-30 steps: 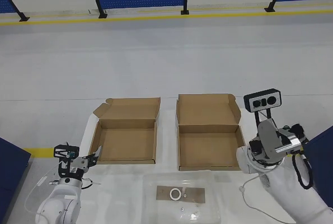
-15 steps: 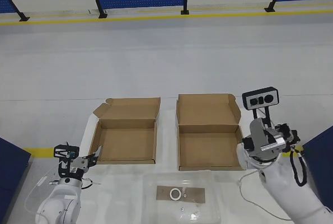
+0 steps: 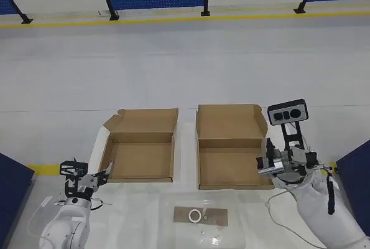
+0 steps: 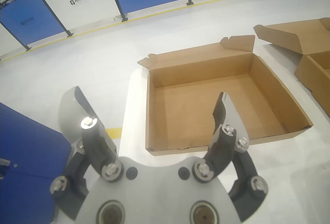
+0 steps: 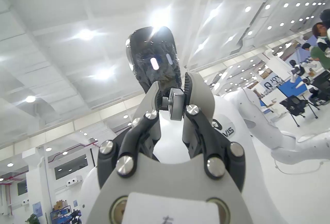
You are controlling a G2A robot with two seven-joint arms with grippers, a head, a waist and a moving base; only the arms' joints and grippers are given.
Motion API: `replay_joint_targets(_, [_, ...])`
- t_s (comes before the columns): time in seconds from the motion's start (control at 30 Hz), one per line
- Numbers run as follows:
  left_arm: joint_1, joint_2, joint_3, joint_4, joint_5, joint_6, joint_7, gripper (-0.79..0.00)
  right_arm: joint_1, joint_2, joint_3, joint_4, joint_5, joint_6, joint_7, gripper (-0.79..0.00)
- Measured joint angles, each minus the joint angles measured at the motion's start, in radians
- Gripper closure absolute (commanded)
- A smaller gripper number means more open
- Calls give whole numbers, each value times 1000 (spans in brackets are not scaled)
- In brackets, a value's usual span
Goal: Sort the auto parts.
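Observation:
Two open cardboard boxes stand side by side, the left box (image 3: 141, 160) and the right box (image 3: 231, 165). My left gripper (image 3: 92, 179) hovers open and holding nothing off the left box's near left corner; its wrist view has its fingers (image 4: 149, 93) spread in front of that box (image 4: 206, 106). My right gripper (image 3: 270, 159) is raised by the right box's near right corner and points upward. It is shut on a small grey metal part (image 5: 175, 106). A white ring (image 3: 196, 216) lies on a brown strip at the table's front.
A clear plastic sheet (image 3: 234, 205) covers the front middle of the table, with the brown strip (image 3: 217, 215) and some small loose parts (image 3: 214, 239) on it. The second box (image 4: 314, 65) lies to the right of the first. White table borders both boxes.
My right arm has turned and shifted left toward the right box's near right corner, lowering its wrist camera slightly. The left arm has kept still.

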State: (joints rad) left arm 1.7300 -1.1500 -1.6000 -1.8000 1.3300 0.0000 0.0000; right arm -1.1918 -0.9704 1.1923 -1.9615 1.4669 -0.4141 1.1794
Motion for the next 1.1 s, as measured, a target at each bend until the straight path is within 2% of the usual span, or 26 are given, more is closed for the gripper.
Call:
replay_joint_targets(0.27, [0,0,0,0,0,0,0,-785,-9,-34,0,1,198,-3,68,0])
replay_joint_targets(0.47, [0,0,0,0,0,0,0,-785,-13,-56,6,3,255,5,87,0])
replay_joint_targets(0.53, [0,0,0,0,0,0,0,-785,-12,-59,15,10,232,5,85,0])
replay_joint_targets(0.73, [0,0,0,0,0,0,0,-785,-14,-58,65,14,-1,19,40,0])
replay_joint_targets(1.1, [0,0,0,0,0,0,0,-785,-28,-74,90,-3,-82,49,9,0])
